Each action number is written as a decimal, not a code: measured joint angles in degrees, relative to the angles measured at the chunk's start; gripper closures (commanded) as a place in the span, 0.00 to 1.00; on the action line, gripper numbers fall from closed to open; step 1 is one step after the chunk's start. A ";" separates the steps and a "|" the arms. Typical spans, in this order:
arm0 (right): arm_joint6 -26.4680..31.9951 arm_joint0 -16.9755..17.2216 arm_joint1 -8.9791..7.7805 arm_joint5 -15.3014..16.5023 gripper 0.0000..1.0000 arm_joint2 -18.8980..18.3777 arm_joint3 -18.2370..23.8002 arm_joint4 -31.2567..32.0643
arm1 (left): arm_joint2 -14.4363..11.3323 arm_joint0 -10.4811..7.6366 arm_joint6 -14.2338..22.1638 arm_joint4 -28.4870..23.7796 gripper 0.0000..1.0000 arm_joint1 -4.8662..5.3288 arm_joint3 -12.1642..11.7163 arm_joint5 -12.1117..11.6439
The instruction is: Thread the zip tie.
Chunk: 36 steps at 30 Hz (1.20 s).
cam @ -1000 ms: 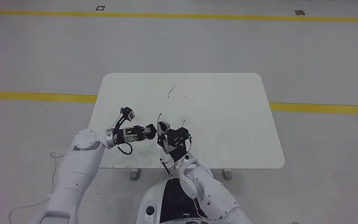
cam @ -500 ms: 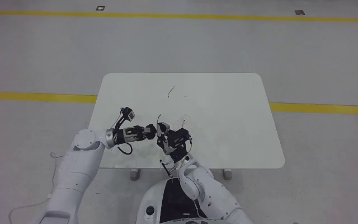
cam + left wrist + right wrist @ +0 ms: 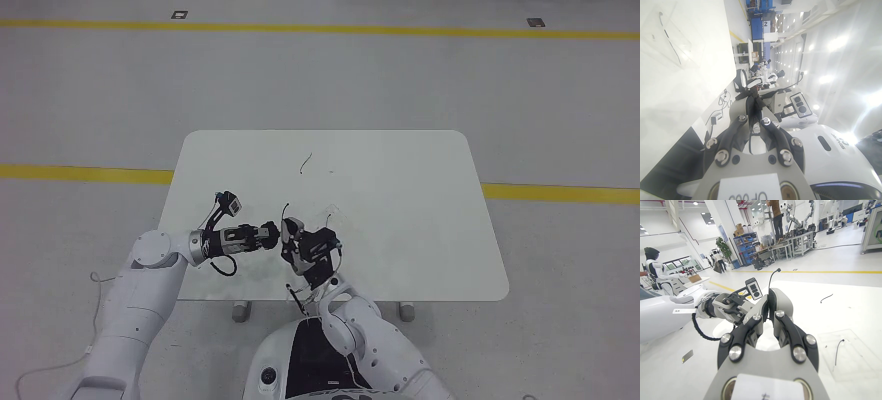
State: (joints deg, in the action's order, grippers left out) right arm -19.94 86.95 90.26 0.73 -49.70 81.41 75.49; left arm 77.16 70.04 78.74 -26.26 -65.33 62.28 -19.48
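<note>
I count three ties and two grippers on my screens. The right gripper is clamped tight on the zip tie, which stands up out of its fingertips and curves over to its small head at the top. This sits above the near part of the tabletop, toward the robot's left.

The left gripper is just beside the right one, nose to nose with it. Its fingers are drawn together. A thin dark strand runs between them, but I cannot tell whether that is the same tie.

A second zip tie lies loose and slightly curved on the far part of the tabletop, well apart from both grippers. A third zip tie lies inside one clear tray, flat on the tabletop near the right gripper.

From above, the two grippers meet at one spot, the left gripper beside the right gripper, and the second zip tie lies beyond them.
</note>
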 measured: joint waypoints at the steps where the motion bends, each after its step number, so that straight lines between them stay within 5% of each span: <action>1: -0.10 0.04 -0.03 -0.12 1.00 0.00 0.06 0.06 | 0.00 0.00 0.00 0.00 1.00 0.00 0.00 0.00; 36: 1.06 -0.31 -0.60 -0.40 1.00 0.93 -0.19 -0.58 | 0.00 0.00 0.00 0.00 1.00 0.00 0.00 0.00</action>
State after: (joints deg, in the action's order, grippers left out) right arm -18.88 86.64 89.66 0.34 -48.77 81.22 74.90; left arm 77.16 70.04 78.74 -26.26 -65.33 62.28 -19.48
